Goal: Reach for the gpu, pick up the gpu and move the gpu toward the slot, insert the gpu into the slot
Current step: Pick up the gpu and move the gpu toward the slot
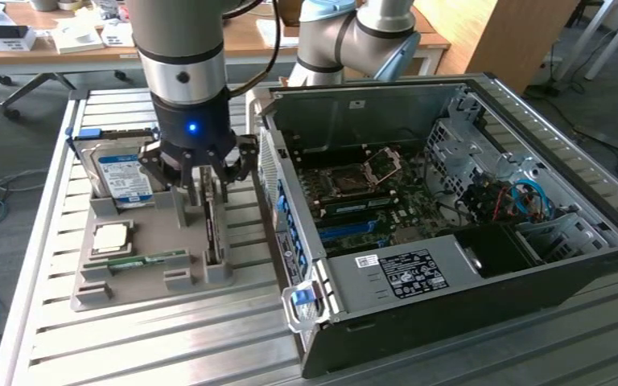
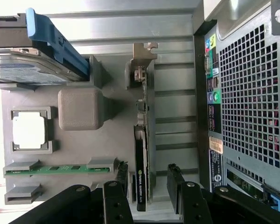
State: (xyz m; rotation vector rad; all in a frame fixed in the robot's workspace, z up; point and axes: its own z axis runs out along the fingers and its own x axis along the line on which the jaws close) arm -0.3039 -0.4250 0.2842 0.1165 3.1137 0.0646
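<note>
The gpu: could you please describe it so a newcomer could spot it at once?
Beside the open black computer case, on the exterior view's left, sits a grey holder. The gpu, a thin black card with a silver end bracket, stands on edge along the holder's side nearest the case, under the black gripper. The green memory stick stands on edge too; the silver hard drive is thicker.

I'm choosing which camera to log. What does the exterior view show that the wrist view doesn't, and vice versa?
Exterior view: the open case's inside, with motherboard and blue cables. Wrist view: coloured ports and a label on the case's rear panel. Both: the gpu standing on edge in the gray holder, the open gripper straddling it, and the hard drive.
</note>
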